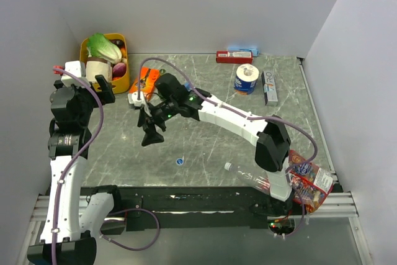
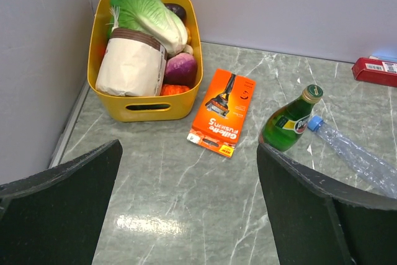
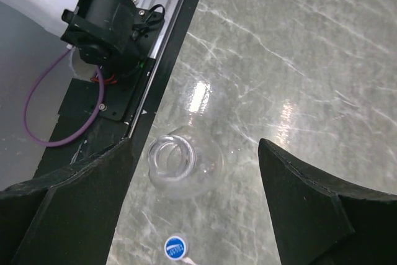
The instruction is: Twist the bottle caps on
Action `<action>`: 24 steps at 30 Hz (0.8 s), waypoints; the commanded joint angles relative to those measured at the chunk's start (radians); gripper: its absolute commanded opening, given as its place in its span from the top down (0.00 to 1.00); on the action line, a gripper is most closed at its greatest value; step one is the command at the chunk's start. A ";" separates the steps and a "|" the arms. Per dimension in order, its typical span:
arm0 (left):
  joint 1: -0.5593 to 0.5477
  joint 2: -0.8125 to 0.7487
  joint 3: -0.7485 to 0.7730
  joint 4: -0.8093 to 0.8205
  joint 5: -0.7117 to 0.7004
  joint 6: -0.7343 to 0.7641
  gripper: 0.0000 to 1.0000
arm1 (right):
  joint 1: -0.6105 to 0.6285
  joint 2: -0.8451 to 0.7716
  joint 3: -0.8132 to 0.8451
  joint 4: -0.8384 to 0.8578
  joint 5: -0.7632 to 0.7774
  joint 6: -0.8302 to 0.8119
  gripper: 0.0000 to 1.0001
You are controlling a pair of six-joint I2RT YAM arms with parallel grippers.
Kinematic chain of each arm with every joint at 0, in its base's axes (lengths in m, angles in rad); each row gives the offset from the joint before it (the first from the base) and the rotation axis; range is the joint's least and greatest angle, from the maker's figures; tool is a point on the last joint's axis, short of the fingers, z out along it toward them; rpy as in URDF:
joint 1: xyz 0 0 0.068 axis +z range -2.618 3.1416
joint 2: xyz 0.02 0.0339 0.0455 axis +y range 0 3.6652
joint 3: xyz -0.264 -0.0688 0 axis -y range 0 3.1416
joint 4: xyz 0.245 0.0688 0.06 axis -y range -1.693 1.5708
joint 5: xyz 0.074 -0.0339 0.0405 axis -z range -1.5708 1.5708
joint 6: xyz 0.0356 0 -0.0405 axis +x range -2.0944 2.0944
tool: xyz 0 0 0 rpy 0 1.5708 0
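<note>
While the right arm stretches across the middle of the table (image 1: 217,147), the right gripper (image 3: 195,146) hangs with its fingers spread wide, holding nothing; under it is an uncapped clear bottle (image 3: 183,167), mouth turned toward the wrist camera, near the black front rail (image 3: 155,91); a loose blue cap (image 3: 175,247) lies just beside it on bare marble. The uncapped bottle (image 1: 248,175) lies on its side by the right arm's base, close to the near edge. Over at the far-left corner the left gripper (image 2: 189,153) is parted too, empty, facing the yellow basket (image 2: 149,108) against the wall; beyond it an orange razor pack (image 2: 222,113), a green bottle (image 2: 288,122), and a capped clear bottle (image 2: 356,156) just beside it; open marble lies between pack and fingers.
</note>
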 commanded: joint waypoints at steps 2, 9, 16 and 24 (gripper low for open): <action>0.006 -0.019 0.001 0.004 0.014 -0.019 0.04 | 0.014 0.032 0.007 0.045 -0.022 -0.003 0.14; 0.008 -0.004 -0.005 0.009 0.043 -0.016 0.04 | 0.014 0.042 -0.025 0.019 -0.043 -0.036 0.29; 0.008 -0.002 -0.084 0.072 0.207 0.027 0.04 | 0.010 0.013 -0.031 -0.041 0.001 -0.065 0.75; 0.004 0.047 -0.121 0.122 0.754 0.228 0.04 | -0.255 -0.276 -0.117 -0.148 0.036 -0.037 0.83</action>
